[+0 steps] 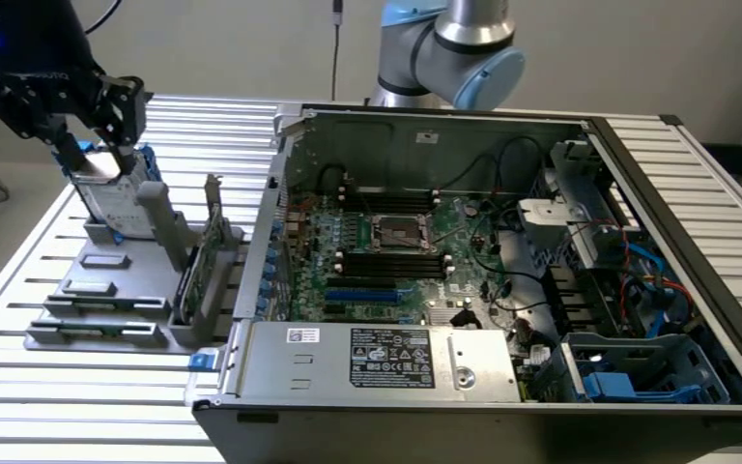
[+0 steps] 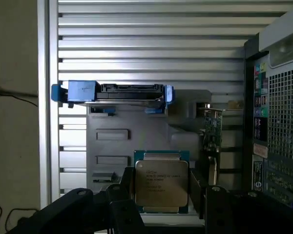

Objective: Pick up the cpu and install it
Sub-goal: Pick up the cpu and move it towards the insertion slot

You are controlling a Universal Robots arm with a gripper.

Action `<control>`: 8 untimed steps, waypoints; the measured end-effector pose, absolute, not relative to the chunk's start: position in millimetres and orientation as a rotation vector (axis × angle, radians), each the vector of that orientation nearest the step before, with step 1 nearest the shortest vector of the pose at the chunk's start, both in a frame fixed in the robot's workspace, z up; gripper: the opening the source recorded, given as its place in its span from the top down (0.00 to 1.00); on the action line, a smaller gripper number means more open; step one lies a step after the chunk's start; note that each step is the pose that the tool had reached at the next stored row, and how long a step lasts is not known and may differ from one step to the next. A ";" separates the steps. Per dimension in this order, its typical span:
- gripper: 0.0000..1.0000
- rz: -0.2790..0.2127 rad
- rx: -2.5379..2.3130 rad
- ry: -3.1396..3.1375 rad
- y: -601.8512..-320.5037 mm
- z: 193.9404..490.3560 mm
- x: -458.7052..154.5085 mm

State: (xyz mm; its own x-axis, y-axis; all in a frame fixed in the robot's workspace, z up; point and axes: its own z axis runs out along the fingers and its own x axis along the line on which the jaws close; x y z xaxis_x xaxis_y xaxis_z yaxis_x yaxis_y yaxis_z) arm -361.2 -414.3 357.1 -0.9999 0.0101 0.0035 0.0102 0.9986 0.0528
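Holding the cpu [image 2: 161,183] in the pincer [image 2: 162,187], up above the grey holder [image 2: 146,129].
Grips the cpu by two opposite edges, fingers [image 2: 127,192] set wide and pressed on each side, dull metal top facing the wrist camera. Hangs at about ten o'clock in the exterior view, over the slatted tabletop [image 1: 62,391], near the upright hard drive [image 1: 111,208] with blue brackets [image 2: 83,92]. Sits well apart from the open computer case [image 1: 397,140] and from the socket [image 1: 397,232] on its green board [image 1: 468,220], toward four o'clock from the pincer.
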 end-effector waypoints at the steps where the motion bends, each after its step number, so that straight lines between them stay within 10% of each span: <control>1: 0.45 -0.083 -0.016 -3.137 -414.2 357.2 -358.2; 8: 0.45 -0.083 -0.016 -3.137 -413.6 357.6 -344.7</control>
State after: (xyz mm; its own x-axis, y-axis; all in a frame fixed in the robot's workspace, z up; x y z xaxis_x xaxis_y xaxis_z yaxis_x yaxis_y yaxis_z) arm -344.7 -413.6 357.6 -0.9999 0.0100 0.0036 0.0102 0.9986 0.0527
